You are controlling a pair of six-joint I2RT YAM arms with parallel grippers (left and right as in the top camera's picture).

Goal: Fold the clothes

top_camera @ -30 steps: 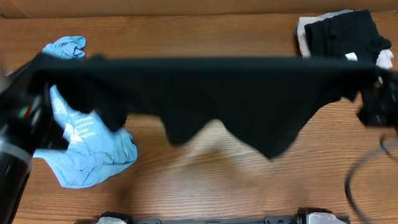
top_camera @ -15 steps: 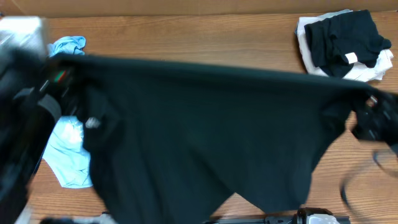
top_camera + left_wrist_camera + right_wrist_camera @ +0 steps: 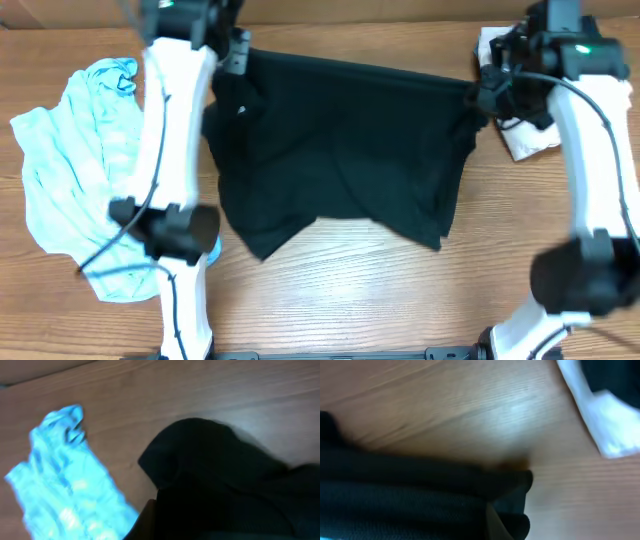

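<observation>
Both wrist views are blurred, and the black top [image 3: 225, 490] buries the fingers; overhead, the left arm [image 3: 165, 130] covers part of the light blue T-shirt [image 3: 60, 170]; the top's logo [image 3: 243, 110] is unreadable

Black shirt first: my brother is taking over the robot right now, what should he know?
Grippers: the left gripper looks shut on the far-left corner of the black top; the right gripper looks shut on its far-right corner.
Things: the black top is stretched between them, unfolded, over the middle of the table. The light blue T-shirt lies crumpled at the left, not held.
Done: no folds.
Left: fold both.
</observation>
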